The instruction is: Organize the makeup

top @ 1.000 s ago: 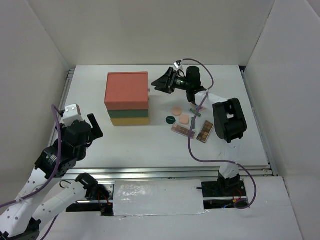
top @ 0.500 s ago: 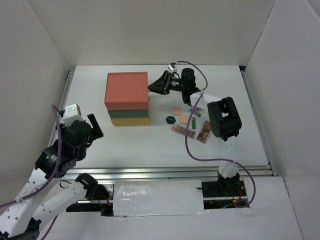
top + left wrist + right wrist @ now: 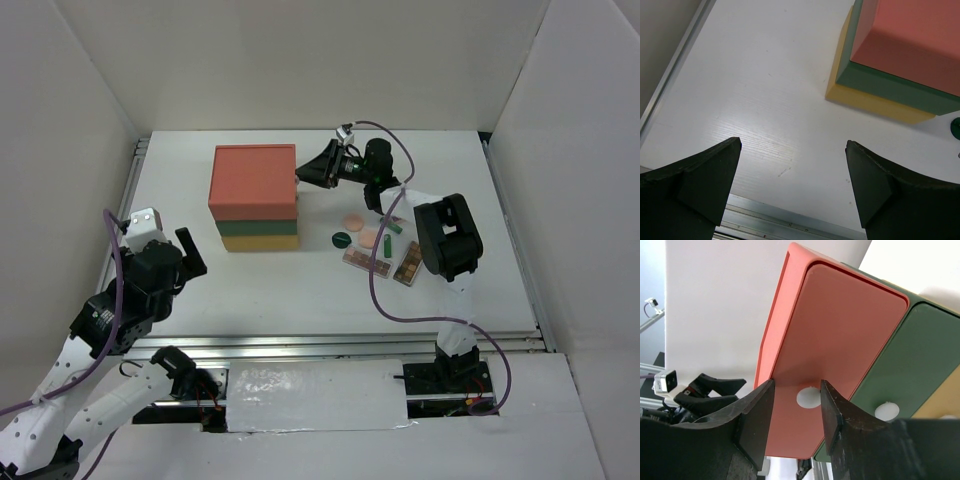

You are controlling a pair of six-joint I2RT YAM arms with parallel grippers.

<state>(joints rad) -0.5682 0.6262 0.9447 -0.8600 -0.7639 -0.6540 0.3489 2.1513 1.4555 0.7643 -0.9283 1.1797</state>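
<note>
**Top external view.** A matte white table (image 3: 300,290) carries a rectangular three-tier drawer box (image 3: 255,180) of smooth plastic, orange over green over yellow. The makeup lies clustered just right of it: two round peach puffs (image 3: 352,221), a flat dark-green disc (image 3: 341,239), a slim green tube (image 3: 395,226) and two long brownish palettes (image 3: 365,262). The right gripper (image 3: 303,176) reaches the box's right face at the orange tier. The left gripper (image 3: 190,252) hangs well apart, near the table's left front.

**Left wrist view.** Two black wedge-shaped fingers (image 3: 700,180) stand wide apart over bare table, holding nothing. The box's corner fills the upper right.

**Right wrist view.** The right arm's black fingers (image 3: 757,415) stand parted, flanking a round knob (image 3: 809,397) in the glossy orange drawer front (image 3: 840,330). Whether they touch it cannot be judged. The green drawer (image 3: 910,355) below bears a like knob.
</note>
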